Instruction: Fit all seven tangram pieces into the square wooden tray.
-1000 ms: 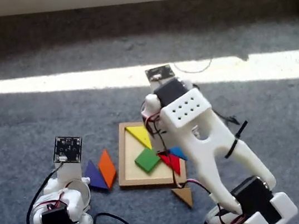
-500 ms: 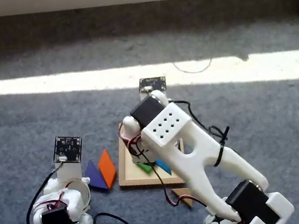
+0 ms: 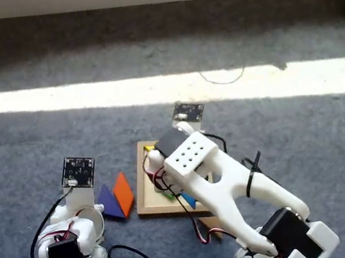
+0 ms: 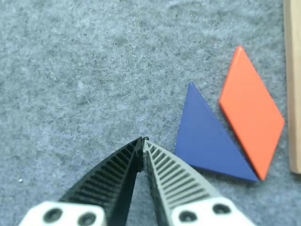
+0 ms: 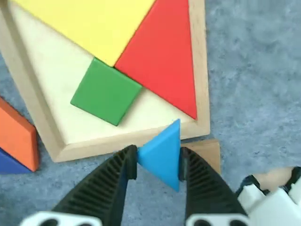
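Observation:
The square wooden tray (image 5: 201,70) holds a large yellow triangle (image 5: 94,19), a red triangle (image 5: 164,56) and a green square (image 5: 106,92). My right gripper (image 5: 157,153) is shut on a small light blue triangle (image 5: 162,150), held above the tray's near rim. In the high view the right arm (image 3: 193,158) covers most of the tray (image 3: 143,201). A dark blue triangle (image 4: 207,141) and an orange parallelogram (image 4: 251,113) lie side by side on the carpet left of the tray. My left gripper (image 4: 142,140) is shut and empty, just short of the dark blue triangle.
A tan wooden piece (image 5: 207,150) lies on the carpet just outside the tray's near rim. Grey carpet stretches all around, with a sunlit band (image 3: 57,97) behind the tray. The left arm (image 3: 67,248) sits at the near left.
The right arm has swung left and drawn back over the tray toward its near rim, carrying the light blue triangle. The left arm has stayed still.

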`<action>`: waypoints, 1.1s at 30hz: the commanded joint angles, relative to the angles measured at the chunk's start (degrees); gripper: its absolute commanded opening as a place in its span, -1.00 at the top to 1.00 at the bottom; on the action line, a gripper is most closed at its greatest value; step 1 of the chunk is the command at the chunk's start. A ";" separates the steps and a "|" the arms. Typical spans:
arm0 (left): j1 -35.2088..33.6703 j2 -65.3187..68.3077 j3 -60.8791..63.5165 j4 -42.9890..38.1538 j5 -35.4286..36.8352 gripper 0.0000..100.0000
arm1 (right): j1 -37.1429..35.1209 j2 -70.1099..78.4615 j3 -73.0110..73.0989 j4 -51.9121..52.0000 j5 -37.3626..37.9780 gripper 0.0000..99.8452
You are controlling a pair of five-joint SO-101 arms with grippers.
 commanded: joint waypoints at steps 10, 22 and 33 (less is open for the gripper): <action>-0.66 -1.63 1.10 0.44 0.35 0.94 | -0.40 -2.59 5.85 -15.78 -15.38 0.81; -0.66 -1.63 1.10 0.44 0.35 0.94 | -0.40 -2.68 6.11 -15.43 -16.44 0.81; -0.66 -1.63 1.10 0.44 0.35 0.94 | -0.31 -2.33 6.46 -15.25 -29.89 0.81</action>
